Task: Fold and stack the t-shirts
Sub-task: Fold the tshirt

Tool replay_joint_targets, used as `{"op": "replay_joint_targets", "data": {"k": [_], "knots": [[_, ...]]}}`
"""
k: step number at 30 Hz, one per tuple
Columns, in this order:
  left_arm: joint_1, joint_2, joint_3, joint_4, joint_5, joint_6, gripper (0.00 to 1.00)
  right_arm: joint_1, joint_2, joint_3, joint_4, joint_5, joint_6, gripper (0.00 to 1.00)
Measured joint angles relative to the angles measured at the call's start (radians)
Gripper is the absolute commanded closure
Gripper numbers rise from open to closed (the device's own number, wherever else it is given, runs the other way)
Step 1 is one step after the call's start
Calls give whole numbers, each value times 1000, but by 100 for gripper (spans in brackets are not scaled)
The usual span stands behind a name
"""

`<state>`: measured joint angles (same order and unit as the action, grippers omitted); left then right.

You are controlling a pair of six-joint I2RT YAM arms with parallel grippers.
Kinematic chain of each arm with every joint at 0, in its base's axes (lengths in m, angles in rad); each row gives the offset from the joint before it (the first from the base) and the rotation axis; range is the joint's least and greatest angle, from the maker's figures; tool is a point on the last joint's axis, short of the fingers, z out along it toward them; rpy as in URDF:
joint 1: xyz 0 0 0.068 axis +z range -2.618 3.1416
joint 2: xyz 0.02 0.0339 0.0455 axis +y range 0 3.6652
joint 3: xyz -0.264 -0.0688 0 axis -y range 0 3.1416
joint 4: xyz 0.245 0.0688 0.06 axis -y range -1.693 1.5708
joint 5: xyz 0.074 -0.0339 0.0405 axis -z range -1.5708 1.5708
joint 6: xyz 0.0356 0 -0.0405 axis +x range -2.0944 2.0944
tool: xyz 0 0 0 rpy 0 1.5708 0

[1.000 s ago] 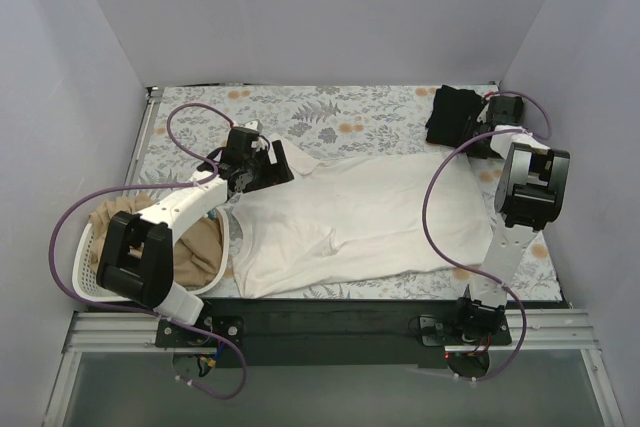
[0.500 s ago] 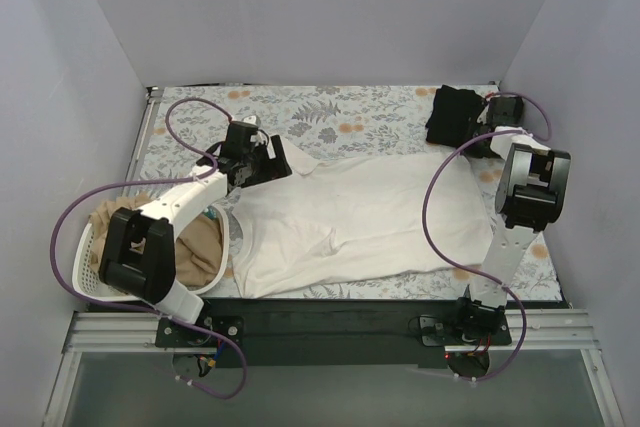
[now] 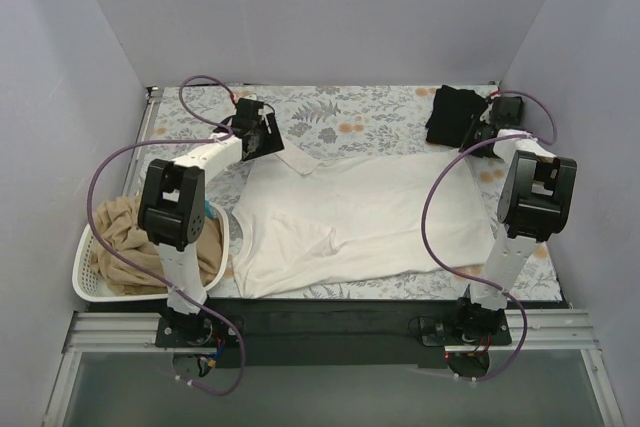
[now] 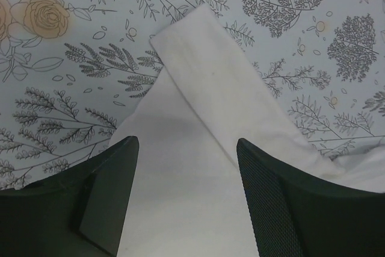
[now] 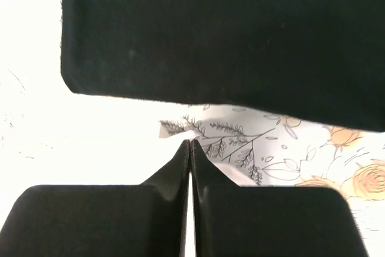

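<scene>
White tee [image 3: 350, 217] lies spread flat mid-desk [image 3: 340, 107], collar toward the left and one sleeve sticking out at the far-left corner. Left claw [image 4: 186, 144] is open above that sleeve, with a finger on either side and no contact visible. Right claw [image 5: 190, 144] is closed with its tips pressed together at the tee's far-right corner; cannot tell if any cloth is pinched. Black tee [image 3: 453, 115] is folded at the far-right desk corner, just beyond the right claw and close to the white tee's edge. Tan tee [image 3: 120, 242] is bunched in the basket [image 3: 88, 285] at the near-left, which butts against the white tee's collar end. From the top, the left arm overlaps the basket and the right arm's purple cable [image 3: 423, 215] loops over the white tee's right side.
</scene>
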<state>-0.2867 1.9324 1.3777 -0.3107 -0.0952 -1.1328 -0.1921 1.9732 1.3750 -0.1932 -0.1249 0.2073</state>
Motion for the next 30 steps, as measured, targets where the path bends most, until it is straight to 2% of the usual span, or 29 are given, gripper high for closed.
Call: {"op": "replay_joint_targets", "data": {"k": [10, 20, 23, 24, 27, 30], "knots": [[15, 173, 124, 61, 2, 71, 40, 0, -3, -56, 11, -23, -1, 99], [31, 256, 208, 56, -8, 116, 47, 0, -20, -58, 14, -54, 0, 99], [31, 266, 230, 48, -14, 131, 51, 0, -20, -57, 15, -62, 0, 99], [31, 274, 244, 48, -16, 134, 58, 0, -20, -58, 15, -62, 0, 99], [30, 296, 261, 50, -17, 142, 70, -1, -20, -58, 16, -62, 0, 99], [30, 303, 261, 53, -17, 150, 73, -3, -20, -58, 16, -62, 0, 99]]}}
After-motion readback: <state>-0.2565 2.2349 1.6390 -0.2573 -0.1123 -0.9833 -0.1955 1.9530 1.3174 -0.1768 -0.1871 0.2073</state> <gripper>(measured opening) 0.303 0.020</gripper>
